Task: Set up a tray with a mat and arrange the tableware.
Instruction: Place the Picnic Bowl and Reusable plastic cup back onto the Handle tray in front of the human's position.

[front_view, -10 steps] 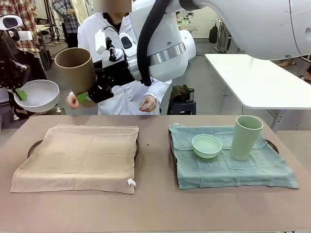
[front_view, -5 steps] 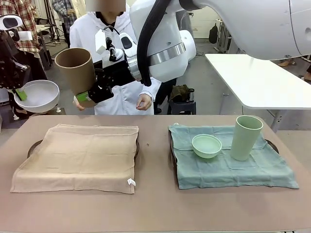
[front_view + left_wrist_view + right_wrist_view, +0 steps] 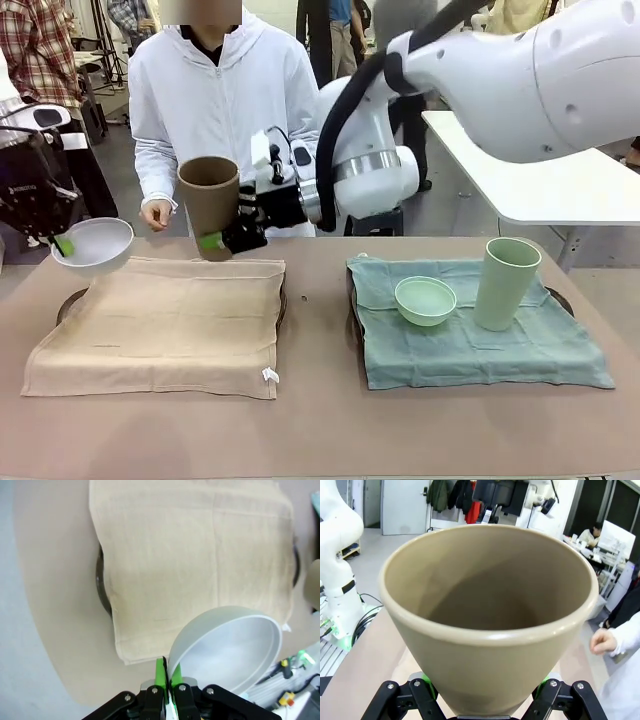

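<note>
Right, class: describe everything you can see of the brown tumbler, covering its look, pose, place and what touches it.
The brown tumbler is a tall, handleless cup with a matte tan-brown finish, plastic or ceramic by its look. It tapers from a wide round rim to a narrower base and is empty inside. It hangs almost upright, mouth up, above the far edge of the beige mat. The right gripper clasps its lower part, green pads on opposite sides. Nothing else touches it; the person's hand is nearby but apart.
</note>
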